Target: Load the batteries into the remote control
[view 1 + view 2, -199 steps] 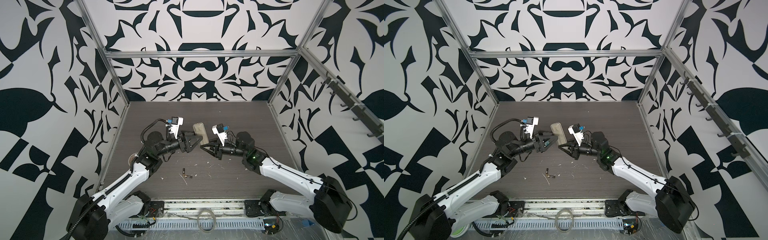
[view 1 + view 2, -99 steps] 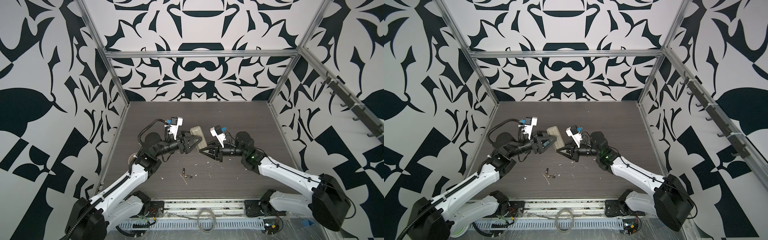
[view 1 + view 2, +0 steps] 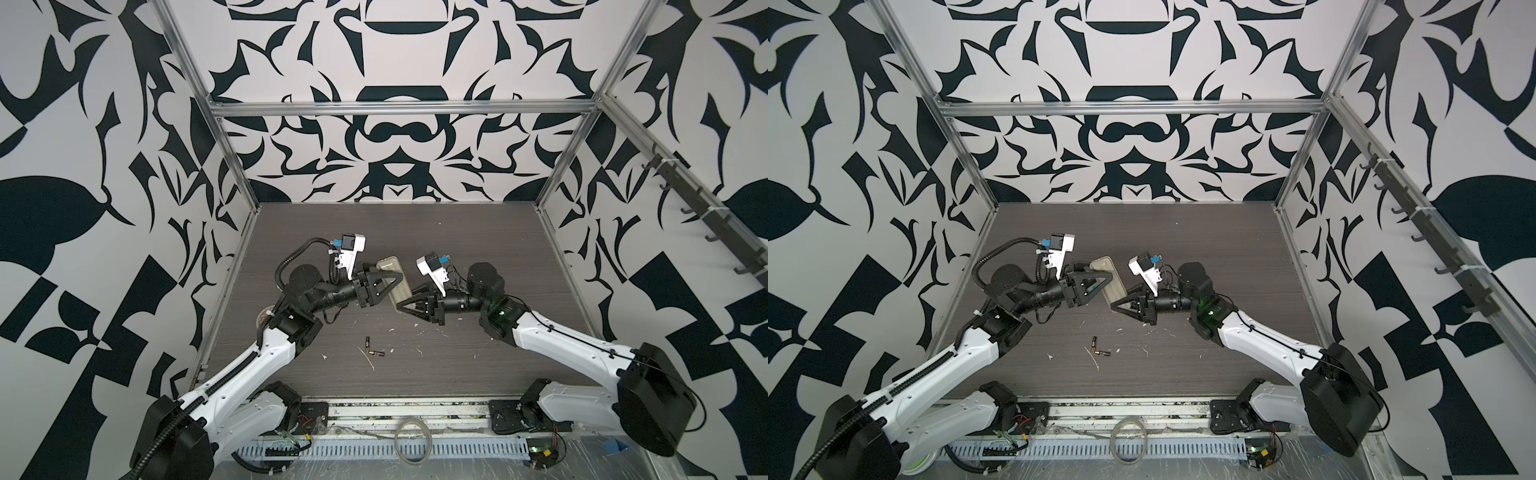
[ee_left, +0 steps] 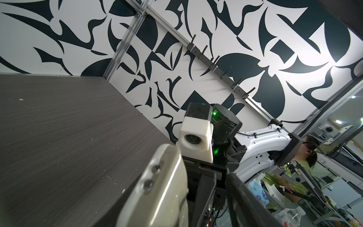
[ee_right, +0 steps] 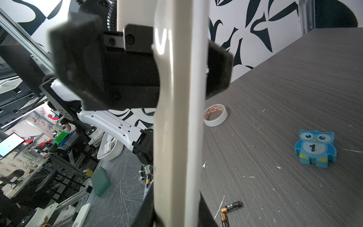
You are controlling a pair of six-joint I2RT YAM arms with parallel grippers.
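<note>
- Up above the dark surface (image 3: 457, 249), the remote control (image 3: 390, 266) is held tilted in the air.
- Its lower end is gripped by the right claw (image 3: 402, 307).
- The left claw (image 3: 395, 284) is set around the remote control a bit higher up, one finger on each side; whether it is pressed tight cannot be told.
- Two batteries (image 3: 376, 353) are left lying on the surface, well apart from the remote control, touching at one end like a bent elbow.
- Pale writing is printed on one of the batteries (image 5: 232, 206), but it is too small to be read.
- A blue owl (image 5: 315, 149) is laid flat on the surface, and the number "1" is marked on its tummy.
- A roll of white tape (image 5: 215, 115) is laid on the surface too, with red print inside its ring that cannot be read.
</note>
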